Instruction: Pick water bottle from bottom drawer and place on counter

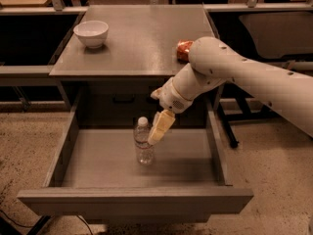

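The water bottle (143, 150) stands upright on the floor of the open bottom drawer (132, 199), near its middle. It is clear plastic with a white cap. My gripper (159, 128) hangs from the white arm that reaches in from the right. It is down inside the drawer, right up against the bottle's upper right side, at shoulder height. The counter (142, 38) is the flat grey top of the cabinet behind and above the drawer.
A white bowl (91, 33) sits at the counter's back left. A red crumpled packet (183, 49) lies at the counter's right edge, partly hidden by my arm. The drawer's tall side walls flank the bottle. Dark table frames stand on both sides.
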{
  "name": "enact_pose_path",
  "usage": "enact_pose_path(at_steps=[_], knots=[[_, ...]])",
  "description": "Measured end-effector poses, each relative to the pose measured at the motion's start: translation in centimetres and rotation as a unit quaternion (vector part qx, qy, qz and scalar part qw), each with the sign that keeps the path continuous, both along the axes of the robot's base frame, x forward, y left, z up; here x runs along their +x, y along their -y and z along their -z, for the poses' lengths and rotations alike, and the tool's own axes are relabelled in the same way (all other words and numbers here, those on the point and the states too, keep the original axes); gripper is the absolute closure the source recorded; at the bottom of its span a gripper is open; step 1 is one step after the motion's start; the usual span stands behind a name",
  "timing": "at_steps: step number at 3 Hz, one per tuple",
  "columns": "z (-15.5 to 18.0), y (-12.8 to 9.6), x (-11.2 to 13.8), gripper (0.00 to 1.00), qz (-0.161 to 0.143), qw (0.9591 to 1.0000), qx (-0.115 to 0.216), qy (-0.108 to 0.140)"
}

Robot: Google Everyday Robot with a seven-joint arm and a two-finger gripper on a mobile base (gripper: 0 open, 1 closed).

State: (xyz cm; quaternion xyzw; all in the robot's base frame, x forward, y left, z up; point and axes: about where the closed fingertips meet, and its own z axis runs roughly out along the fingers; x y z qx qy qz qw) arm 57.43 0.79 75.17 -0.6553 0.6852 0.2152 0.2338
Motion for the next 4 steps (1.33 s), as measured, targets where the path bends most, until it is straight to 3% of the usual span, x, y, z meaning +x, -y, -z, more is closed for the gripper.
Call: enact_pose_path(at_steps=[2,4], knots=[[1.5,0.4,-1.1,0.0,-0.017,0.9993,-0.011,-0.031],[0.8,-1.1,-3.6,0.0,-0.061,0.9971,0.004,-0.046]])
